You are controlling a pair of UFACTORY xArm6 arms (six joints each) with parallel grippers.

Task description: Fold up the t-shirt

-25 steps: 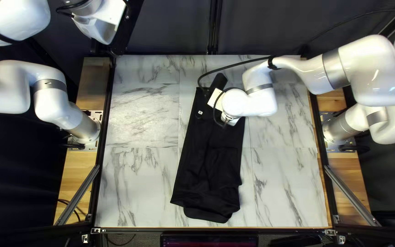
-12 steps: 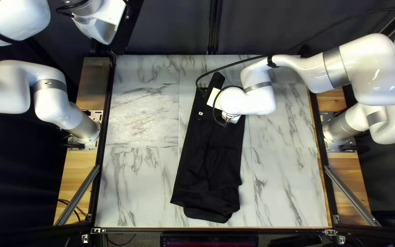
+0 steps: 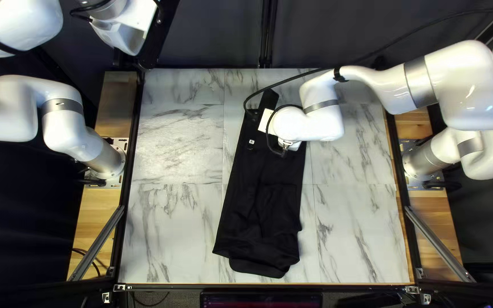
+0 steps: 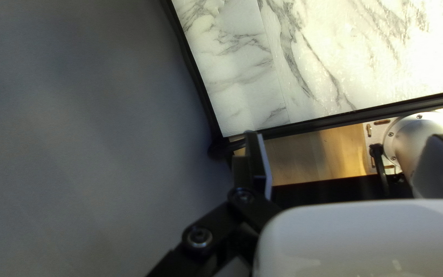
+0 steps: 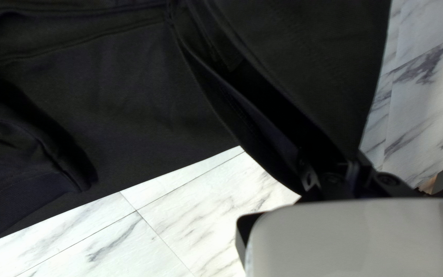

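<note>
From where I stand, the right arm is the main thing in the way, reaching in from the right and covering part of the black t-shirt. A black cable sweeps over the far part of the surface to that wrist, and another loop hangs across the cloth. The t-shirt lies around the middle, running lengthwise from far to near, bunched into layers at its near end. The right tool is closed on its far right corner, lifting it a little. The left arm keeps clear, its tool up by the far left corner, wide apart with nothing in its grip.

Counting up: one t-shirt, two arms, two tools, two slanted metal bars, one either side, and one screen at the near edge. A dark curtain hangs behind.
</note>
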